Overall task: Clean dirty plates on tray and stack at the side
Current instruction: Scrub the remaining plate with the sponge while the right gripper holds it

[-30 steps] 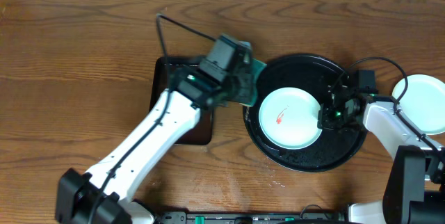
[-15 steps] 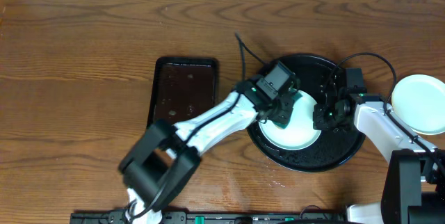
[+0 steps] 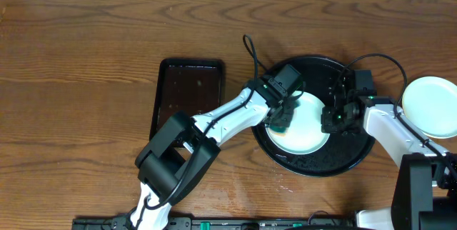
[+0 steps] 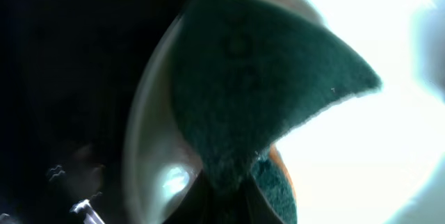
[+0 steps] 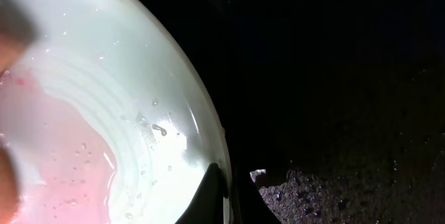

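A pale mint-white plate (image 3: 307, 126) lies on the round black tray (image 3: 314, 164). My left gripper (image 3: 280, 116) is shut on a green sponge (image 4: 250, 92) and presses it on the plate's left part (image 4: 389, 133). My right gripper (image 3: 332, 121) is shut on the plate's right rim (image 5: 208, 147), one finger on each side of the rim (image 5: 224, 196). The plate's middle looks pink and wet in the right wrist view (image 5: 55, 147). Another white plate (image 3: 430, 106) sits at the right, off the tray.
A rectangular dark-brown tray (image 3: 187, 94) lies left of the black tray on the wooden table (image 3: 86, 80). The left arm reaches over the table from the front left. Cables arch over the black tray's back rim.
My left gripper has carried the sponge from over the black tray's left rim rightwards onto the plate, then shifted it slightly down-left on it. The red smear is now covered. The right gripper stays at the rim.
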You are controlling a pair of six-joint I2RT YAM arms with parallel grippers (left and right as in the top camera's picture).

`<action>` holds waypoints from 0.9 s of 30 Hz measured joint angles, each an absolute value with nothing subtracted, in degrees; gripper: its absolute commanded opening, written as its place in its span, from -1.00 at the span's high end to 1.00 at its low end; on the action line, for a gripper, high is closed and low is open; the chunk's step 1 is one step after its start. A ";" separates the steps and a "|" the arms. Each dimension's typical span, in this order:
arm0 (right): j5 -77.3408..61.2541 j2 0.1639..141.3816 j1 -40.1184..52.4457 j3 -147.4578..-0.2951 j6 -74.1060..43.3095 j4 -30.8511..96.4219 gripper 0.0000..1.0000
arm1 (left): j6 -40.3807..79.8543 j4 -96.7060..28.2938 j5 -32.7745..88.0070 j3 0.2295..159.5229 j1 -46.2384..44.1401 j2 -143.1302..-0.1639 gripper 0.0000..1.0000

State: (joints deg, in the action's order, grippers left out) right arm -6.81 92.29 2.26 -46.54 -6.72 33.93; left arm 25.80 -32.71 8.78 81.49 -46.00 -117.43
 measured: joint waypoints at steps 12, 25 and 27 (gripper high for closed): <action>-7.42 92.29 2.98 -46.54 -6.72 33.61 0.97 | 25.87 -29.85 11.81 82.13 -45.45 -117.86 0.85; -7.40 92.29 2.96 -46.57 -6.72 34.20 0.98 | 29.91 -20.60 34.26 82.00 -45.12 -122.17 0.85; -7.40 92.29 2.96 -46.57 -6.72 34.20 0.97 | 29.74 -22.59 35.22 82.02 -45.21 -122.17 0.85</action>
